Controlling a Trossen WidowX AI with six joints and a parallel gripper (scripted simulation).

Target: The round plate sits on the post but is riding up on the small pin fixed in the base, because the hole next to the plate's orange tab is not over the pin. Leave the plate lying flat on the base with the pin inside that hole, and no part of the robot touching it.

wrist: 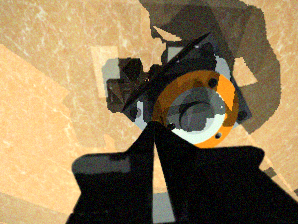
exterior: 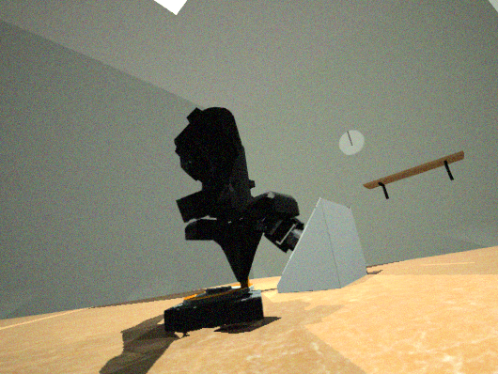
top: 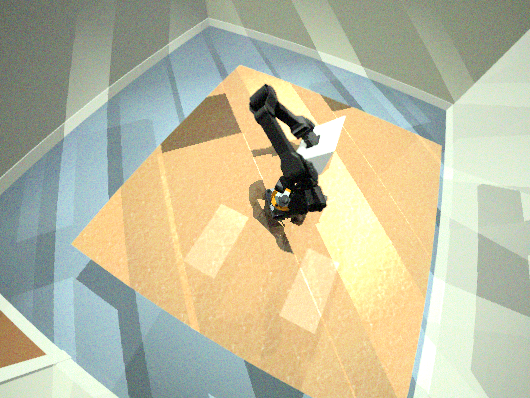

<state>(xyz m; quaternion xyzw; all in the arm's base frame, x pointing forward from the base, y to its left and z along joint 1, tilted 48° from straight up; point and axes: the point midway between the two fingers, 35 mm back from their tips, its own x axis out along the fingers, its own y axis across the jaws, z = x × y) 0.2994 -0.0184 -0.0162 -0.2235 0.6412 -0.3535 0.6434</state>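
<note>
- Tabletop (top: 150, 240) carries the work near its middle, a little toward the far edge where the arm is mounted.
- Base (exterior: 213, 312), a dark block, sits under the tool.
- Plate (wrist: 227, 97), orange-rimmed, rests on the post (wrist: 192, 114), tilted in the exterior view.
- Gripper (wrist: 156, 125) has its fingers pressed together, holding nothing, tip at the plate's rim.
- Judgement: nudge the rim sideways with 1 light, steady push, turning the tab's hole over the pin, then lift clear.

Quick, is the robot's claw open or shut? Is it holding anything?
Gripper: shut, holding nothing; its tips sit at the edge of the plate.
</note>
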